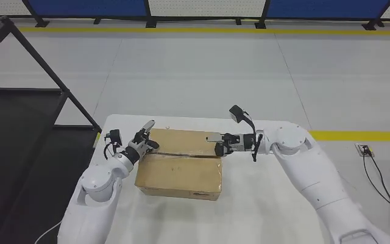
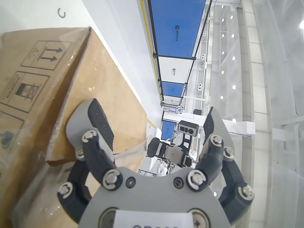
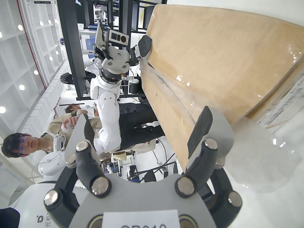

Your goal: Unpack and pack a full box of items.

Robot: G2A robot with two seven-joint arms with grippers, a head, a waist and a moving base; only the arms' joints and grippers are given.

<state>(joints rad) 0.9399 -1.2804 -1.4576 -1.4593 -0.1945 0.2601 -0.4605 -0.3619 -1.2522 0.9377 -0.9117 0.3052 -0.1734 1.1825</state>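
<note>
The box [image 1: 180, 168] sits shut on the white counter [image 1: 274, 201], its two top flaps meeting in a seam that runs the long way. Clear tape [image 3: 171, 88] lies along that seam, wrinkled and glossy.

My left tool [image 1: 149, 135] is at the left end of the box top, and my right tool [image 1: 216, 144] is at the right end, so the two face each other along the seam.

From the left wrist, my left tool [image 2: 153, 110] is spread wide with nothing between its pads. One finger [image 2: 99, 117] lies over the top face of the box [image 2: 95, 72], beside a lifted, ragged flap corner, and the other finger stands out past the box in open air. I cannot tell whether the near finger actually touches the cardboard. Printed handling marks [image 2: 42, 55] show on the box's side panel.

From the right wrist, my right tool [image 3: 144, 117] is also spread and holds nothing. One finger [image 3: 201, 129] sits just at the end of the taped seam on the box [image 3: 213, 60], and the other is clear of the box. A white label [image 3: 285, 103] is stuck on the end face nearest this tool.
</note>
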